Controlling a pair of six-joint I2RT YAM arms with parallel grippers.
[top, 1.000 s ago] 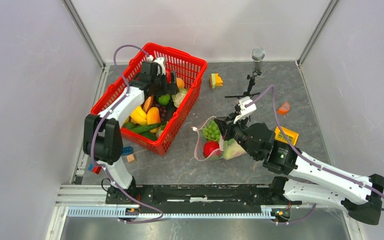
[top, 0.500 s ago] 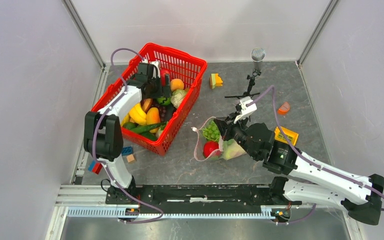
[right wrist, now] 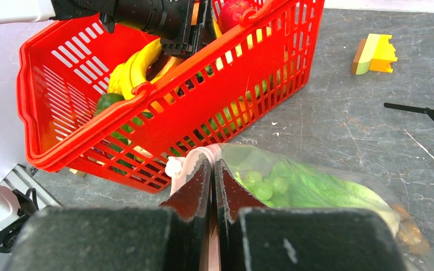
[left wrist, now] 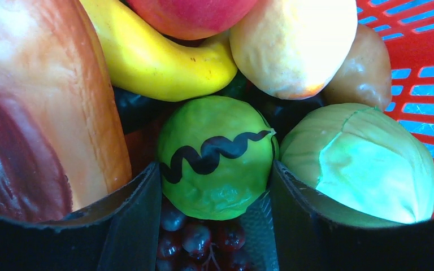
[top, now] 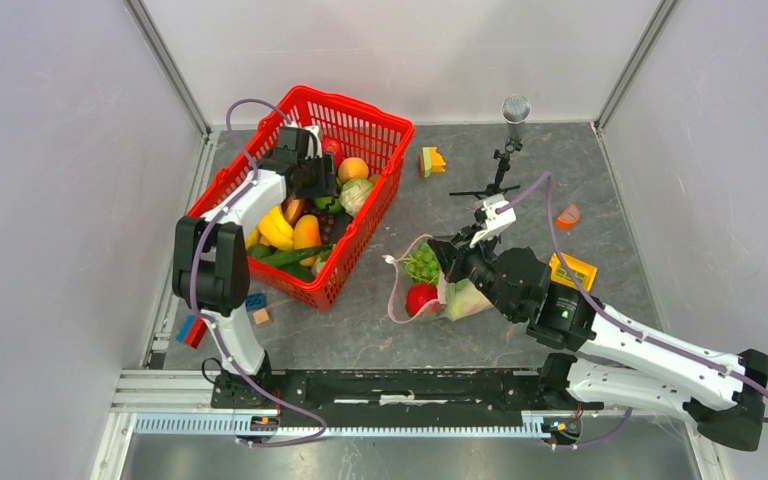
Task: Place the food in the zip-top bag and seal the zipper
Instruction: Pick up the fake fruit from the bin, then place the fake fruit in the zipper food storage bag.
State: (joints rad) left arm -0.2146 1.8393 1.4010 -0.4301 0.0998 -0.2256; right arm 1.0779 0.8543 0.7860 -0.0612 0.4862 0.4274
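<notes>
My left gripper (top: 317,181) reaches down into the red basket (top: 360,236). In the left wrist view its jaws (left wrist: 215,166) press both sides of a round green fruit (left wrist: 215,127) with a black wavy line. Around it lie a banana (left wrist: 164,62), a pale cabbage (left wrist: 367,164) and dark grapes (left wrist: 203,240). The zip-top bag (top: 442,290) lies on the table right of the basket and holds green grapes (top: 422,262), a red fruit (top: 421,296) and lettuce (right wrist: 316,189). My right gripper (right wrist: 213,165) is shut on the pink zipper (right wrist: 195,161) at the bag's mouth.
A yellow-and-orange block (top: 432,160) and a microphone stand (top: 513,112) are behind the bag. An orange piece (top: 567,215) and a yellow box (top: 573,268) lie to the right. Small blocks (top: 255,302) sit in front of the basket.
My left gripper has shifted a little left and lower in the basket, and its jaws have closed in onto the green fruit. The right arm and bag have not moved.
</notes>
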